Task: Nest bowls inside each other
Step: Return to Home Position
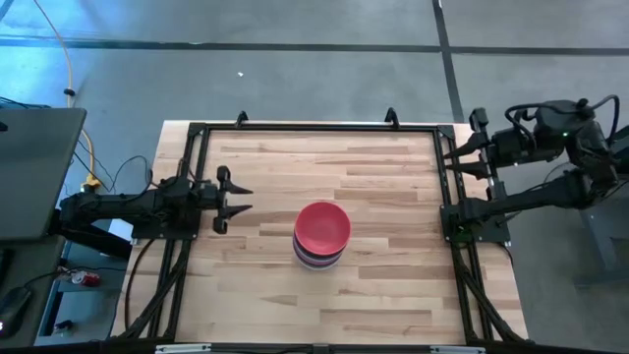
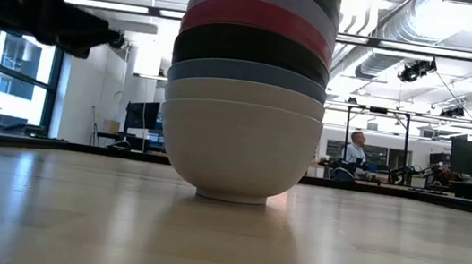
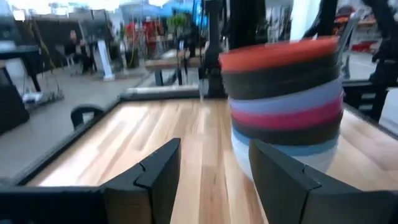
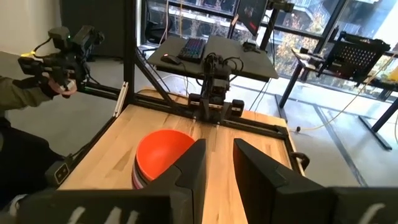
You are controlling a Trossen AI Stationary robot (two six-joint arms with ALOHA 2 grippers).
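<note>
The bowls stand nested in one stack [image 1: 321, 236] near the table's middle, a red bowl on top and a white bowl [image 2: 238, 150] at the bottom resting by its foot on the wood. The left wrist view shows the stack [image 3: 286, 106] with black, lavender, magenta and blue bowls in between; the right wrist view shows the red top [image 4: 163, 152]. My left gripper [image 1: 239, 200] is open, hovering left of the stack, apart from it. My right gripper [image 4: 217, 165] is open, up beyond the table's right edge.
A black metal frame [image 1: 314, 128] runs along the table's far, left and right edges. Bare wood lies on all sides of the stack. A person's hand with a controller [image 4: 53, 62] shows beside the table, and another person [image 2: 355, 151] sits far off in the room.
</note>
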